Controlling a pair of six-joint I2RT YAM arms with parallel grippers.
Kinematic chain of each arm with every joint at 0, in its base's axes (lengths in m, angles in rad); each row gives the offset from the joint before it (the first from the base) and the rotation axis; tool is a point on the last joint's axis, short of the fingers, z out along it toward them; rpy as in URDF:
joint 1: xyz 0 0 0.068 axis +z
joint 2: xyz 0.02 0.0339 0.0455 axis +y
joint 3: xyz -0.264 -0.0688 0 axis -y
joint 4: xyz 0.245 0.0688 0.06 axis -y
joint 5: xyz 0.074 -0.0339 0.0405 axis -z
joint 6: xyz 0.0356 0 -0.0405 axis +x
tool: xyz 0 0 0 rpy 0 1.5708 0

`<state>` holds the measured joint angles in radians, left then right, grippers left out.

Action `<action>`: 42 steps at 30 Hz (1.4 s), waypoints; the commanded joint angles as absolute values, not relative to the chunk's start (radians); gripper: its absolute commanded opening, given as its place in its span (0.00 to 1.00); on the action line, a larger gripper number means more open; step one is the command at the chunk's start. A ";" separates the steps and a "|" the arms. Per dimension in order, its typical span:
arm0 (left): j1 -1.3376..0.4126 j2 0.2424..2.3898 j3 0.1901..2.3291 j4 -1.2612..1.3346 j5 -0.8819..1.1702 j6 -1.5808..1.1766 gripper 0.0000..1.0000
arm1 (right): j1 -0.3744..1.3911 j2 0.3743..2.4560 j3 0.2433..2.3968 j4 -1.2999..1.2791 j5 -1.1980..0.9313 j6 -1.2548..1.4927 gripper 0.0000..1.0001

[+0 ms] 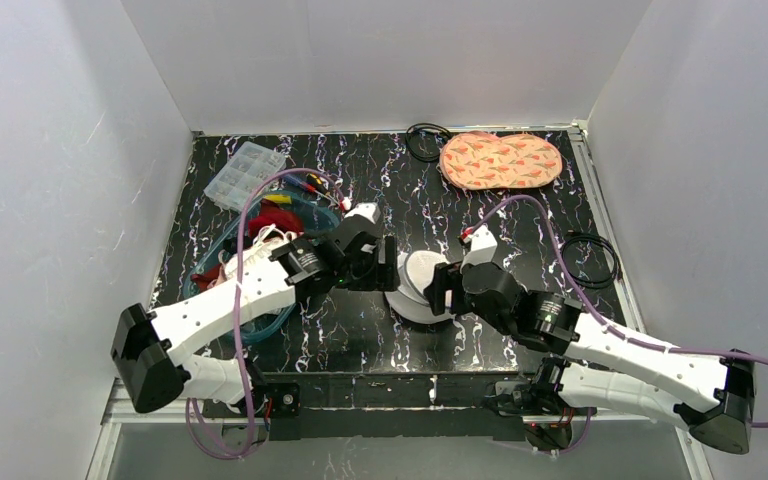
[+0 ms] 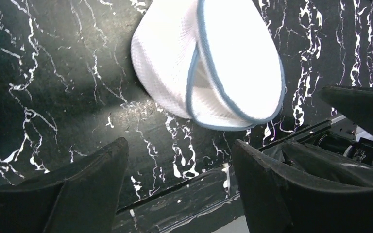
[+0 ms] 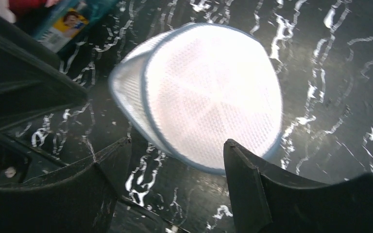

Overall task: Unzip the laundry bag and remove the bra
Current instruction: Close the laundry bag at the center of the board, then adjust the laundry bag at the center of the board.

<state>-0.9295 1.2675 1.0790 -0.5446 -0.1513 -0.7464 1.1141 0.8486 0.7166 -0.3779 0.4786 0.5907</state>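
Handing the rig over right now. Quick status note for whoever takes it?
Left tool: open, empty, just short of the laundry bag.
Right tool: open, empty, at the bag's other side.
Bag: on the table between both tools, held by neither.
Done: nothing clear. Zip state unclear, no bra in sight.
Left: grip the bag, unzip it, pull out the bra.

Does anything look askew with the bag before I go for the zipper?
Yes: the laundry bag is tipped onto its mesh side wall on the table, round end tilted, not flat. Its blue-grey trim bows apart in one spot; open zipper or not, I cannot tell. Left gripper and right gripper jaws are open.
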 commanded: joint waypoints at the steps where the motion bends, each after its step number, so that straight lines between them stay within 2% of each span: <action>1: -0.962 1.319 1.193 -0.622 -0.233 -0.733 0.76 | 1.117 0.788 0.698 -0.419 0.621 0.657 0.77; 2: -0.965 1.331 1.217 -0.632 -0.242 -0.734 0.77 | 1.116 0.774 0.693 -0.420 0.628 0.659 0.78; 4: -0.973 1.361 1.262 -0.654 -0.256 -0.738 0.97 | 1.116 0.749 0.686 -0.424 0.638 0.661 0.78; 5: -0.977 1.381 1.288 -0.670 -0.263 -0.743 0.98 | 1.116 0.742 0.684 -0.429 0.643 0.662 0.78; 13: -0.991 1.605 1.464 -0.856 -0.325 -0.772 0.98 | 1.116 0.693 0.677 -0.481 0.653 0.678 0.77; 25: -0.991 1.739 1.547 -0.864 -0.333 -0.778 0.98 | 1.117 0.636 0.627 -0.487 0.608 0.722 0.77; 28: -0.991 1.749 1.532 -0.863 -0.350 -0.776 0.91 | 1.115 0.632 0.605 -0.479 0.591 0.738 0.77; 38: -0.978 1.718 1.390 -0.774 -0.345 -0.767 0.59 | 1.117 0.620 0.581 -0.464 0.576 0.744 0.77; 42: -0.964 1.687 1.296 -0.712 -0.325 -0.770 0.41 | 1.116 0.620 0.582 -0.462 0.580 0.741 0.77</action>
<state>-0.9787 1.7447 1.3701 -0.7567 -0.3180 -0.7692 1.1141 0.6292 0.5774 -0.4965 0.5686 0.7311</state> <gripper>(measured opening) 0.464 0.772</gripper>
